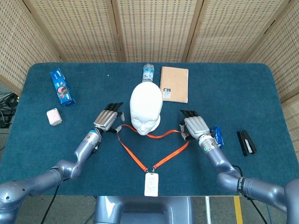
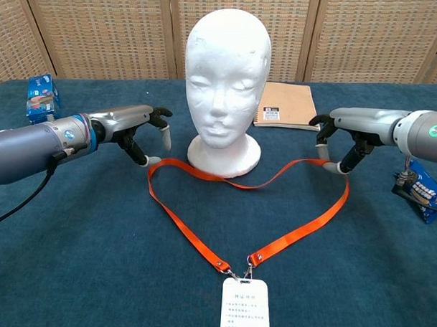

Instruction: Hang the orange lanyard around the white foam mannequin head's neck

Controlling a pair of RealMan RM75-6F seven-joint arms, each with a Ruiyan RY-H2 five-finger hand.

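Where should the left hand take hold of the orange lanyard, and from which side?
Grip the orange lanyard at the strap's left bend beside the mannequin head. The left hand should come from the left: the strap lies flat there, clear of the foam base.

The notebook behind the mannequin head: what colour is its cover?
Tan brown, like kraft paper; the notebook shows best in the head view.

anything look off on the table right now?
Nothing damaged or spilled. The orange lanyard, its right bend held up by the right hand, lies in front of the foam mannequin head, not yet round its neck. A water bottle lies on its side behind the head.
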